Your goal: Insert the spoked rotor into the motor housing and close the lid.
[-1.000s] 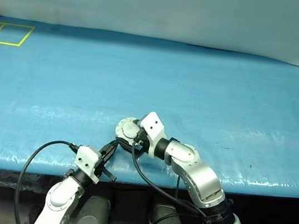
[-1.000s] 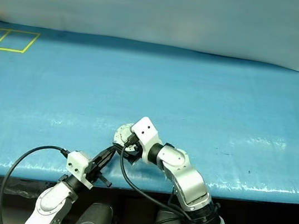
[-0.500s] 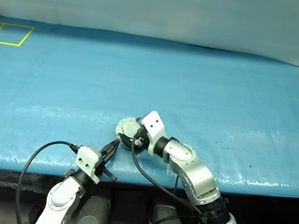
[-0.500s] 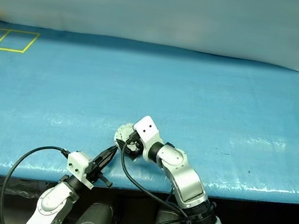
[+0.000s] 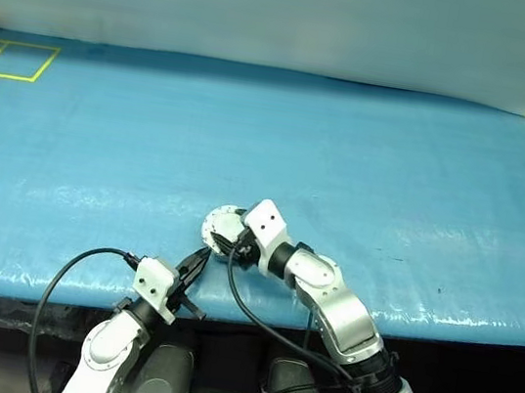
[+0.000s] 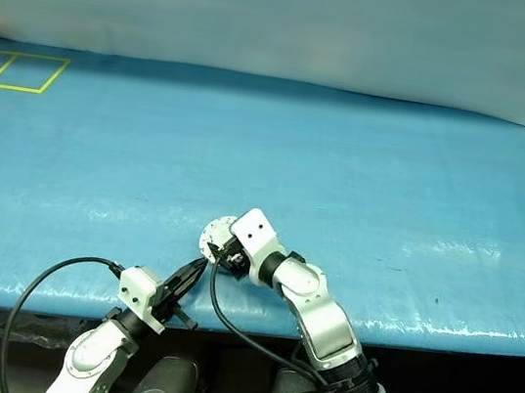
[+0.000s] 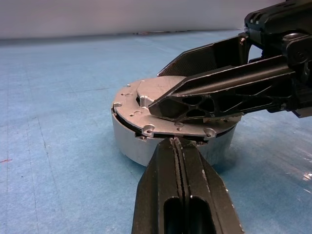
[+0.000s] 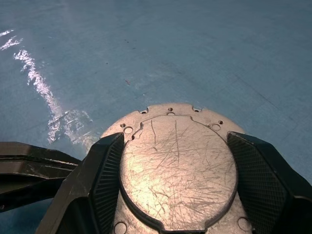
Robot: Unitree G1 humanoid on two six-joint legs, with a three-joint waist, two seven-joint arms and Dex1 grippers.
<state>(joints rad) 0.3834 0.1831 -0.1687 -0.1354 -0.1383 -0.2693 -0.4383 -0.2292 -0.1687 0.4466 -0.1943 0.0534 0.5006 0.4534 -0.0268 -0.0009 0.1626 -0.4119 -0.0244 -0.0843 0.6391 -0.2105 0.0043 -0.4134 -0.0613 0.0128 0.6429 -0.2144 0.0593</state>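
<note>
Black spoked rotor hidden, inside of round grey metal motor housing covered by thin silvery notched-edge lid. Housing sits on blue tabletop near front edge, lid on top, slightly askew. Right gripper jaws spread wide, straddling lid on either side; contact unclear. Left gripper jaws pressed together, empty, tips at housing's near rim.
</note>
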